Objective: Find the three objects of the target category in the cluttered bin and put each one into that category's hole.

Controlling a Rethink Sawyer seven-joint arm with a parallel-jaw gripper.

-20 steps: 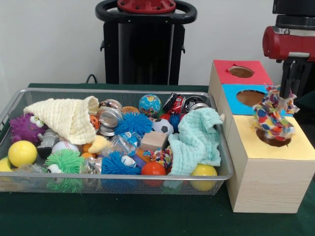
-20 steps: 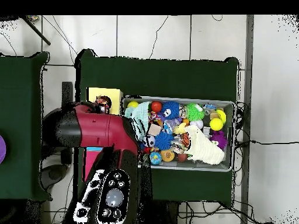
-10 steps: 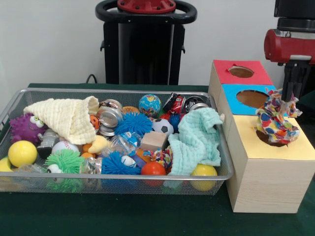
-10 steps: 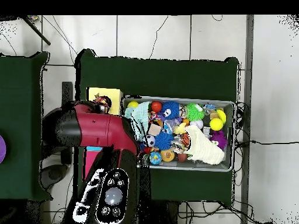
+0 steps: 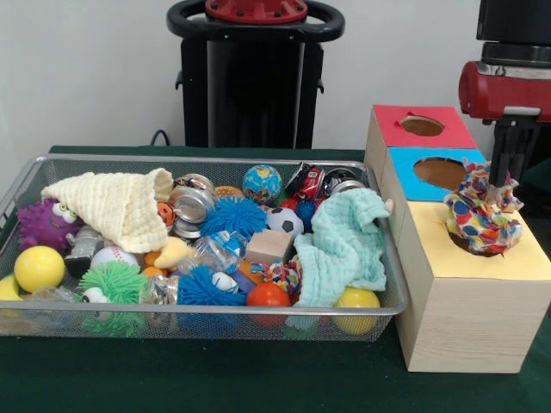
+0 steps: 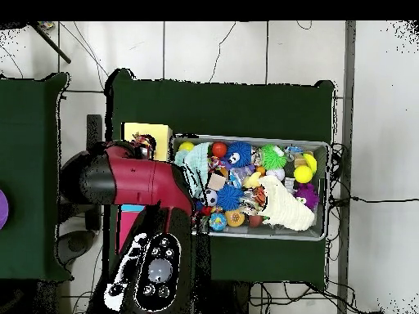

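A crumpled multicoloured cloth sits in the hole of the yellow-topped box [image 5: 469, 288], hiding most of the hole. My gripper [image 5: 504, 175] comes down from above and is shut on the cloth's top frayed end. In the overhead view the cloth [image 6: 146, 148] shows at the edge of the yellow top [image 6: 147, 131], beside my red arm [image 6: 123, 181]. A second such cloth [image 5: 281, 274] lies in the wire mesh bin [image 5: 207, 161], between an orange ball and a mint cloth. No third such cloth shows.
The blue-topped box [image 5: 435, 172] and the red-topped box [image 5: 420, 126] stand behind the yellow one. The bin [image 6: 327, 188] holds spiky balls, cans, a cream cloth [image 5: 116, 206], a mint cloth [image 5: 344, 245] and several smooth balls.
My gripper has come down a little with the multicoloured cloth, which now rests lower in the yellow box's hole. The bin's contents have not moved.
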